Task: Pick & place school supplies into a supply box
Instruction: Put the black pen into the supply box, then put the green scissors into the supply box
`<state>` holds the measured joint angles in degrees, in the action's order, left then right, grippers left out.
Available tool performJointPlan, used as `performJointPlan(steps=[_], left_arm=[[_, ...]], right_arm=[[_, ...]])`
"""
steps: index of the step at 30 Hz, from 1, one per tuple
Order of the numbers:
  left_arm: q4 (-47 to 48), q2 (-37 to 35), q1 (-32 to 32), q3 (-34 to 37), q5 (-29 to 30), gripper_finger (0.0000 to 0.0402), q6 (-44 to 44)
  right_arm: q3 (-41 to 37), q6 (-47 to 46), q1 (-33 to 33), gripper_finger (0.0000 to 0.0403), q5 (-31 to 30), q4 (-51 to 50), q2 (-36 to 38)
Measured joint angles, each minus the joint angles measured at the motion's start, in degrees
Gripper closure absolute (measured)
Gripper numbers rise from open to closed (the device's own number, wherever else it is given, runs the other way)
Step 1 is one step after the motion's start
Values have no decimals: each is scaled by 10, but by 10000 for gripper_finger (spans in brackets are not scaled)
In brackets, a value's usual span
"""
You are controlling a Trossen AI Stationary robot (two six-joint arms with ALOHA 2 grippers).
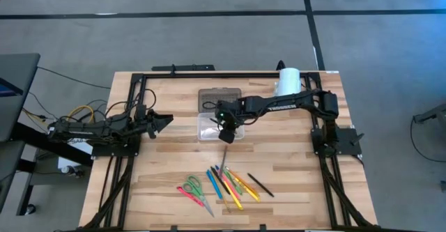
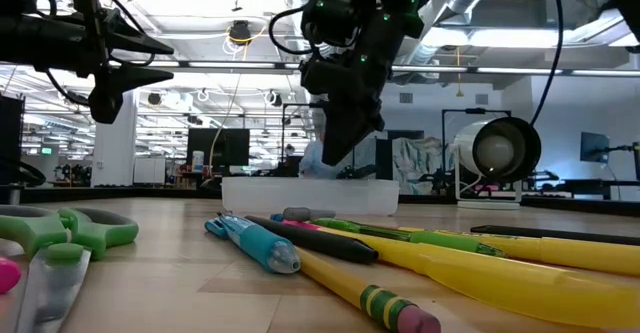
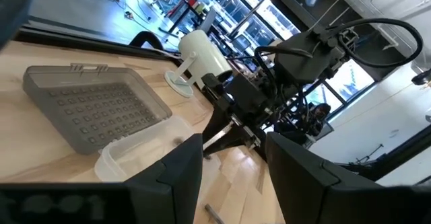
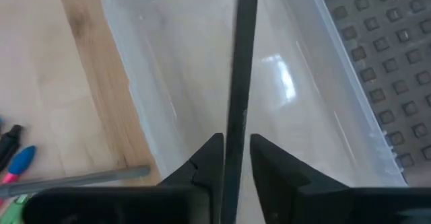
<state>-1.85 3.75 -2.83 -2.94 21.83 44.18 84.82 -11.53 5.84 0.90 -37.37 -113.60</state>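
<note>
High view: right gripper [image 1: 226, 136] hangs over the clear box [image 1: 220, 128] at frame centre, with the grey dotted lid [image 1: 219, 97] lying open just above it; left gripper [image 1: 162, 122] waits at centre left, fingers spread and empty. The loose supplies lie lower centre: green scissors [image 1: 191, 188], pencils and pens in a fan [image 1: 230, 184], a black marker [image 1: 259, 184] at their right. A white cylinder [image 1: 288, 79] stands upper right. Low view: right gripper [image 2: 338, 151] points down into the box [image 2: 309, 195] at centre; blue pen [image 2: 256, 243], yellow pencil [image 2: 350, 291] and scissors [image 2: 60, 235] fill the foreground. Left wrist view: box [image 3: 145, 150] lower left, lid [image 3: 94, 105] beside it, right arm above. Right wrist view: fingers [image 4: 207, 161] stand narrowly apart about a thin dark pen [image 4: 240, 96] that slants into the box [image 4: 161, 83]; whether they grip it I cannot tell.
</note>
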Motion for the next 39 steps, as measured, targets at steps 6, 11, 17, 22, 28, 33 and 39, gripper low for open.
performJointPlan(steps=[6,11,17,22,28,33,39], left_arm=[[0,0,0,0,0,249,0],[-1,0,0,0,-8,249,10],[-3,0,0,0,-66,249,11],[-15,0,-6,0,-136,249,11],[-22,0,-34,0,-150,249,2],[-25,0,-62,0,-164,249,-1],[-28,24,-102,0,-207,249,-3]], right_arm=[[0,-14,-1,280,-2,1,1],[0,-24,-11,254,-13,-22,45],[0,-44,-54,255,-30,-73,111],[0,-93,-107,269,-63,-144,150],[-43,-191,-185,279,-103,-172,181],[-90,-308,-240,280,-103,-171,185],[-119,-446,-292,282,-126,-153,184]])
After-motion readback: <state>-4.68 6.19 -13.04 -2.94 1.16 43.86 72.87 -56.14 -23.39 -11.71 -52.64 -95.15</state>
